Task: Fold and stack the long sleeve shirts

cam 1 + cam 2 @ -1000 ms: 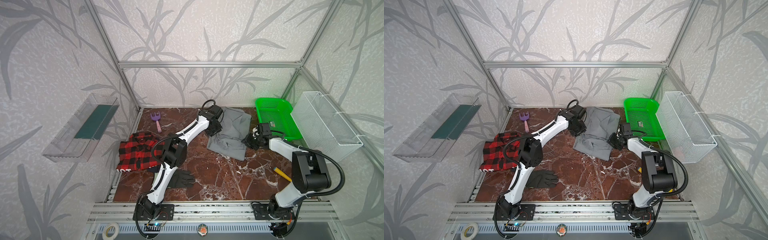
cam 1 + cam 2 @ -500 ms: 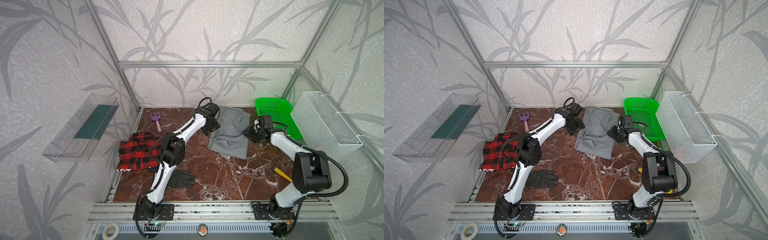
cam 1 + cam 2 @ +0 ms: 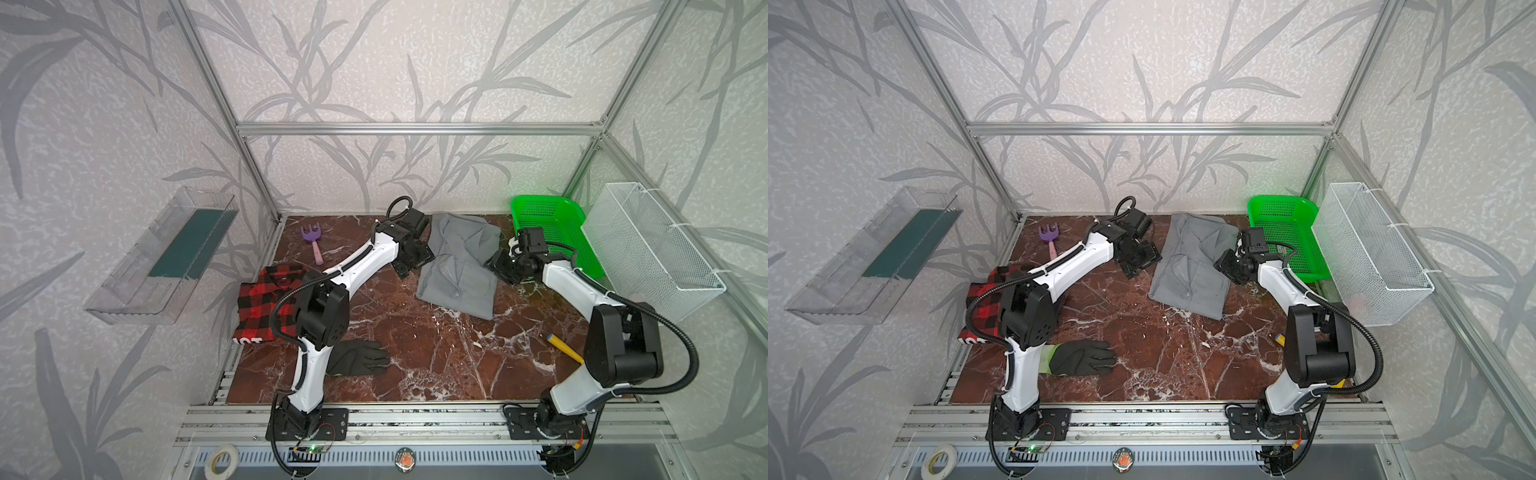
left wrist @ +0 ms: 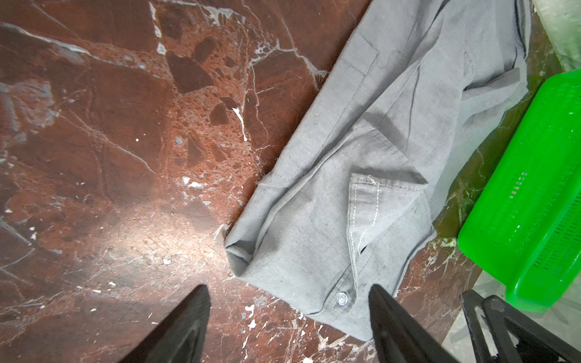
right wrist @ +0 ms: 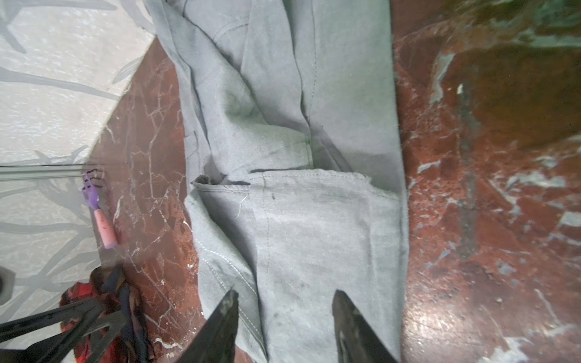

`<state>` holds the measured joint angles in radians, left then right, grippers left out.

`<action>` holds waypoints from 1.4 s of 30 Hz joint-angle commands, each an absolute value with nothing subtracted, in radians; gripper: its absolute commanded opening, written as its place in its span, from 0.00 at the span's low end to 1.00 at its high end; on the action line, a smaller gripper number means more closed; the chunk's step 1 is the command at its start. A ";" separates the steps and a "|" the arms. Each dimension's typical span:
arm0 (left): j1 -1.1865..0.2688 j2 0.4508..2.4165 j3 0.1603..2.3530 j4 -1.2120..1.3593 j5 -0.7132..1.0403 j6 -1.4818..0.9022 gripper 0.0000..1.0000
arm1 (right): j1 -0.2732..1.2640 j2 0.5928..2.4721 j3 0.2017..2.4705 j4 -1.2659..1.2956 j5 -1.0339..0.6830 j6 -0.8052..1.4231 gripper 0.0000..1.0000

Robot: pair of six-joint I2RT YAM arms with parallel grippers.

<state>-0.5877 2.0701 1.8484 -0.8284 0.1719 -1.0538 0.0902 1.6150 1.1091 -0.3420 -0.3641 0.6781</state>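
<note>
Top views, left to right: we noted the plaid shirt [image 3: 266, 303] lying folded at the left edge of the marble table [image 3: 436, 357], its white-lettered hem toward the front. The left arm rose from the front rail, its elbow over that shirt's right side and its forearm stretched back and right. Its wrist bent down so the left gripper [image 3: 409, 259] sat just beside the left edge of the grey shirt [image 3: 457, 266].

In the left wrist view its jaws stood spread wide and grasped nothing; the shirt's buttoned corner lay flat below them.

The grey shirt lay folded at the back centre of the table.

The right gripper [image 3: 500, 266] sat at the shirt's right edge, beside the green basket [image 3: 552, 232], its forearm reaching back-left from a raised elbow. In the right wrist view its fingers [image 5: 224, 309] were parted above flat cloth, nothing pinched.
</note>
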 commanded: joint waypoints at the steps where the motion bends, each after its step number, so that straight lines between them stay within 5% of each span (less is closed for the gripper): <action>1: -0.596 2.018 1.746 -0.741 0.198 -1.022 0.79 | 0.143 1.597 1.097 -0.278 -0.468 0.615 0.49; 8: -0.586 1.918 1.441 -0.408 0.255 -0.969 0.76 | 0.279 1.756 1.194 -0.271 -0.465 0.526 0.49; 21: -0.583 1.957 1.295 -0.037 0.377 -0.825 0.75 | 0.342 1.789 1.232 -0.322 -0.365 0.425 0.50; 42: -0.587 2.094 1.352 0.017 0.363 -0.786 0.47 | 0.246 1.613 1.134 -0.259 -0.488 0.506 0.50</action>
<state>-0.5835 2.0850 1.3327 -0.0265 0.3424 -0.7795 0.2638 1.6577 1.1477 -0.2955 -0.4431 0.4782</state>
